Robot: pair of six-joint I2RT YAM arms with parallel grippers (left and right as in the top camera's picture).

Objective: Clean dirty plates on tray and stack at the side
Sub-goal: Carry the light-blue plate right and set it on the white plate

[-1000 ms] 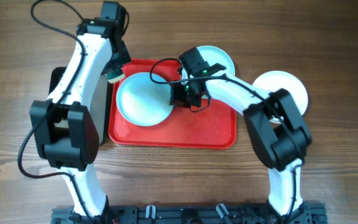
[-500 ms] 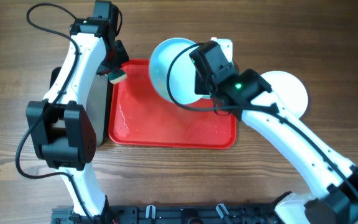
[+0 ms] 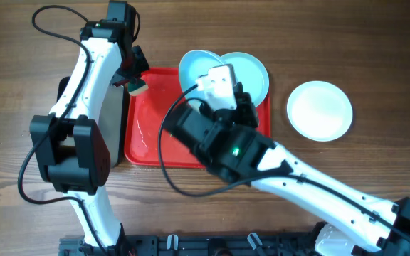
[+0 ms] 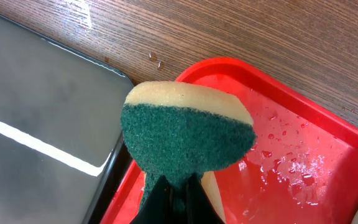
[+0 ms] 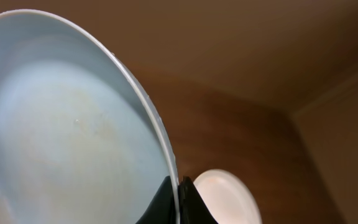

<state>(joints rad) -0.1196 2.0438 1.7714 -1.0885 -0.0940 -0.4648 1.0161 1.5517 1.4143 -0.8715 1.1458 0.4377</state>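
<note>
Turquoise plate (image 5: 73,124) is clamped at its rim by the right gripper (image 5: 178,198), raised at the red tray's (image 3: 144,139) 12 o'clock edge. Left gripper (image 4: 169,200) is clamped on the sponge (image 4: 185,134).

You had two blue plates (image 3: 191,67) (image 3: 257,75), one white plate (image 3: 320,110) — three in all — plus one red tray (image 3: 146,142), one black tray (image 4: 36,106), one sponge (image 4: 185,134).
</note>
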